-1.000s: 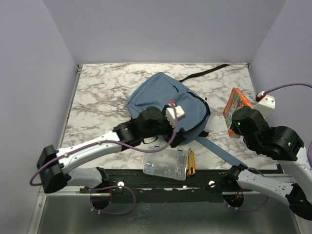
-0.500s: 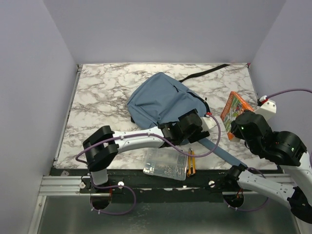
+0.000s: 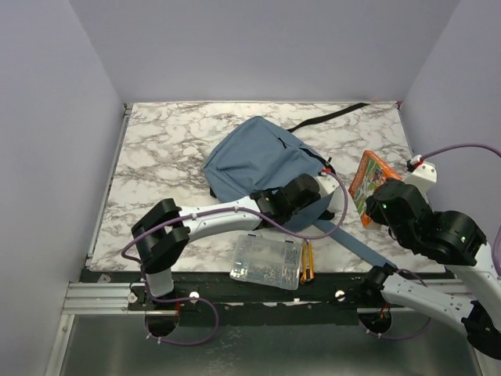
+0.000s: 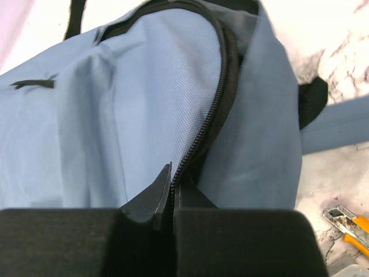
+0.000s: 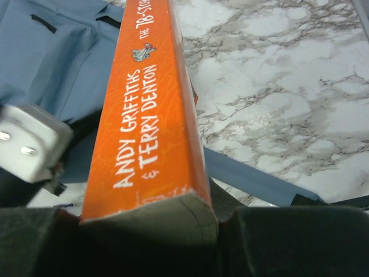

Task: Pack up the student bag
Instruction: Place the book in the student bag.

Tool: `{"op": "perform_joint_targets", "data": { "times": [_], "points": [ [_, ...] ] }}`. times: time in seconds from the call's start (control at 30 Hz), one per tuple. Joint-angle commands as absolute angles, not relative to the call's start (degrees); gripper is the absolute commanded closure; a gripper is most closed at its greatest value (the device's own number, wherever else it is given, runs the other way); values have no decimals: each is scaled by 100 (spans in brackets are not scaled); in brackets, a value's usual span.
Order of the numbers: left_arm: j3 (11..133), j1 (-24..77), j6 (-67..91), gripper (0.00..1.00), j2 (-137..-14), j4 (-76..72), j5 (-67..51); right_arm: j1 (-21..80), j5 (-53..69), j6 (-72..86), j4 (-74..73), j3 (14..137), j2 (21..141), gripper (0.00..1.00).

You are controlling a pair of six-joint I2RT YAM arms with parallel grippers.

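Student bag (image 3: 258, 157) lies limp at the middle of the marble table (image 3: 156, 149). Its soft fabric will likely sag unless lifted by the zip rim, where the left gripper (image 4: 168, 187) is pinched fully shut. The right gripper (image 5: 155, 231), part-open, clamps an orange book (image 5: 150, 104) beside it.

My large dusty blue-grey fabric backpack (image 3: 258, 157) lay flat and slumped at the middle of the overhead view. Its black strap (image 3: 329, 116) ran to the upper right, and its blue-grey webbing strap (image 3: 356, 244) trailed to the lower right. In my left wrist view, the black main zip (image 4: 214, 104) curved down the centre, gaping slightly.
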State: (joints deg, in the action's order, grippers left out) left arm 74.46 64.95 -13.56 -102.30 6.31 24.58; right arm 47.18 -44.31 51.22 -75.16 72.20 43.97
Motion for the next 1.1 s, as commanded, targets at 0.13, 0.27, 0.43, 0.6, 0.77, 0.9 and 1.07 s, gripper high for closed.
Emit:
{"op": "perform_joint_targets", "data": {
  "times": [0.13,0.27,0.43,0.6,0.77,0.9,1.07],
  "points": [
    [7392,5254,852,100,-8746,1054,440,4746,-2941,5254,-5495,6513,4638,99],
    [7177,4763,1424,100,-8478,881,-228,4738,-2584,5408,-4959,6542,4956,99],
    [6939,4334,2160,100,-8393,589,-1109,4129,-1300,5707,-4145,6291,5201,100],
    [6967,4264,2349,100,-8415,377,-1503,2866,1291,6115,-2921,4853,4740,100],
    [7088,4246,2272,100,-8513,519,-1650,2863,821,5847,-3755,4557,4166,100],
    [7162,4245,2120,100,-8571,640,-1693,2863,1362,6051,-3641,4085,3710,100],
    [7091,4245,1979,100,-8492,629,-1966,2861,1981,6846,-2677,3539,3556,100]
  ]
}}
